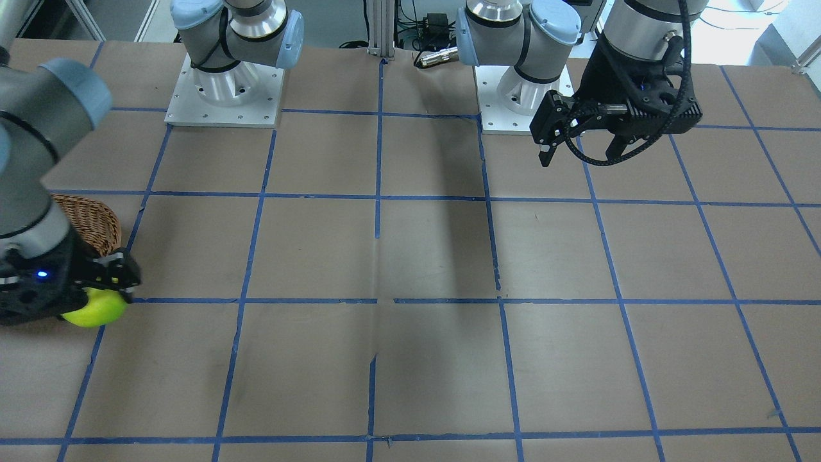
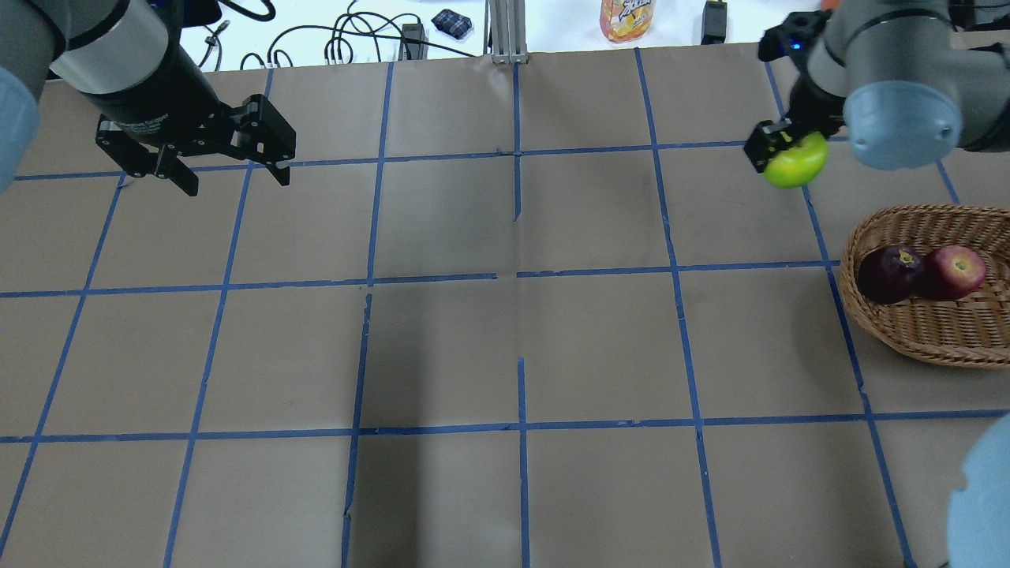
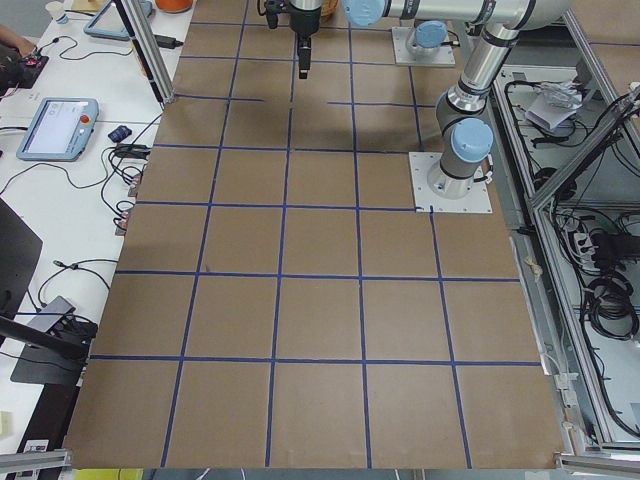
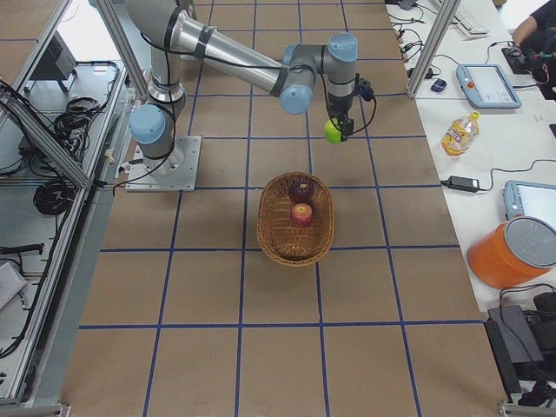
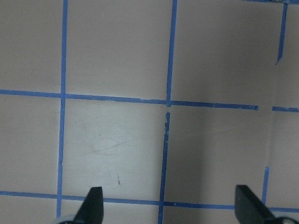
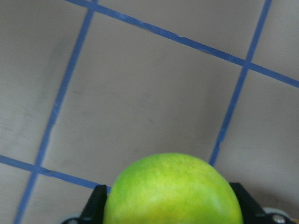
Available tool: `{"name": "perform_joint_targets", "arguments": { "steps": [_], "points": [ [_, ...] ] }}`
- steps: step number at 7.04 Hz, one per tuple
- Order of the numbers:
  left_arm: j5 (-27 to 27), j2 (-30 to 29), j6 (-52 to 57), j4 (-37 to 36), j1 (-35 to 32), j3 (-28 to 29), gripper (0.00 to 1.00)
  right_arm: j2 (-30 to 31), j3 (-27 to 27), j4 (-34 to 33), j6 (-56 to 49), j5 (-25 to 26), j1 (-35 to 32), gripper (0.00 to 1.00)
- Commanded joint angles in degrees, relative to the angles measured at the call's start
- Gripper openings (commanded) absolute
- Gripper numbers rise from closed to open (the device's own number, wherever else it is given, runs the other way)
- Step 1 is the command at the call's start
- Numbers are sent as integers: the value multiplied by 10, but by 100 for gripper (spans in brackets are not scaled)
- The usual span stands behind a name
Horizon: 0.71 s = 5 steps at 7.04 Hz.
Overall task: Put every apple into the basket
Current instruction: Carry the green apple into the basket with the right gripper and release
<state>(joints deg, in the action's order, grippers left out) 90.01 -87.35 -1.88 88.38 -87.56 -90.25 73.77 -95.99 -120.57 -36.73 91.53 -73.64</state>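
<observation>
My right gripper [image 2: 789, 150] is shut on the yellow-green apple [image 2: 795, 160] and holds it above the table, a little beyond the wicker basket [image 2: 899, 331]. The apple fills the bottom of the right wrist view [image 6: 173, 191] between the fingers. It also shows in the front view [image 1: 96, 307] and the right side view [image 4: 332, 130]. The dark purple apple [image 2: 889, 273] and the red apple [image 2: 955, 271] lie side by side in the basket. My left gripper [image 2: 229, 170] is open and empty above the table at far left; its fingertips [image 5: 96, 203] show over bare paper.
The table is brown paper with a blue tape grid [image 2: 517, 272]. A drink bottle [image 2: 626, 17] and cables lie beyond the far edge. The arm bases [image 1: 224, 90] stand at the robot's side. The basket sits at the top view's right edge.
</observation>
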Motion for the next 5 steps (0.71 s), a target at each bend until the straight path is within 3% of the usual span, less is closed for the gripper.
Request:
{"name": "perform_joint_targets", "arguments": {
  "steps": [1,2,5],
  "points": [
    [1,2,0,-1,-1,-5,100,-12,-3,-1,-165,-49,172,39],
    [-2,2,0,-1,0,-5,100,-31,-4,-4,-244,-83,232,41],
    [2,2,0,2,0,-1,100,-56,-16,1,-303,-87,313,41]
  ]
}}
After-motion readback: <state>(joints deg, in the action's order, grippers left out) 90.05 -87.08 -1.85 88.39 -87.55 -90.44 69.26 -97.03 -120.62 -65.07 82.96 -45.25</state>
